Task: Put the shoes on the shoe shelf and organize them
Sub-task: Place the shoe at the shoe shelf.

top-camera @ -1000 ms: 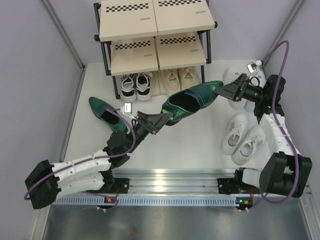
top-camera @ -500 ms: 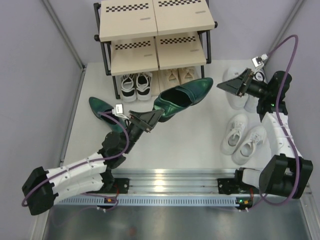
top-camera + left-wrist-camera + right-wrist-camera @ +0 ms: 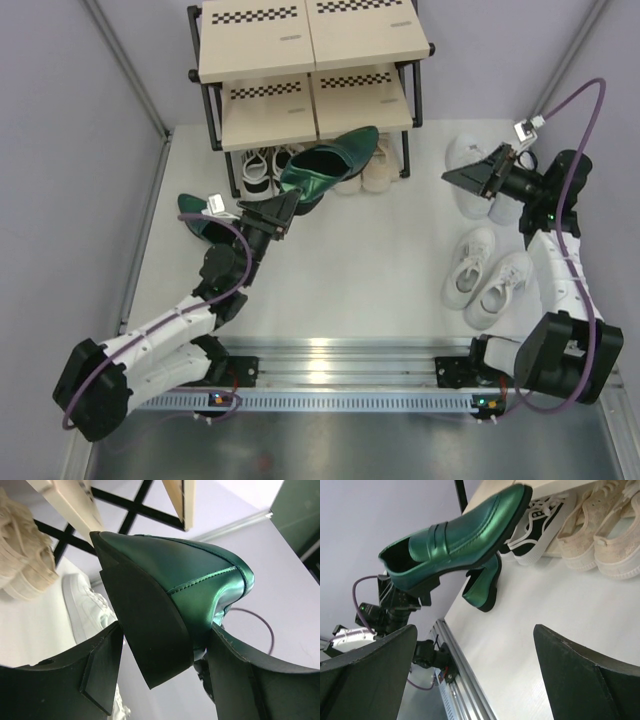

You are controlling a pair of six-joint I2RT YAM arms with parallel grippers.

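Heel of green shoe [image 3: 330, 162] pinched in left tool [image 3: 285, 203], shoe raised off table [image 3: 350, 280] ahead of the tool, at shoe shelf [image 3: 310, 45].

Left tool [image 3: 165, 650] is closed partway, one finger on each side of the black block heel. The toe of the green shoe [image 3: 175, 580] points away from the tool, over beige sneakers [image 3: 375, 160] and beside black-and-white sneakers [image 3: 262, 165] on the bottom tier. Second green shoe [image 3: 205, 222] lies on the table just behind and left of the left tool. Right tool [image 3: 462, 177] is spread wide and holds nothing. One white sneaker pair [image 3: 470, 185] sits right by it, and the other white pair [image 3: 490, 275] is further back toward its arm base.
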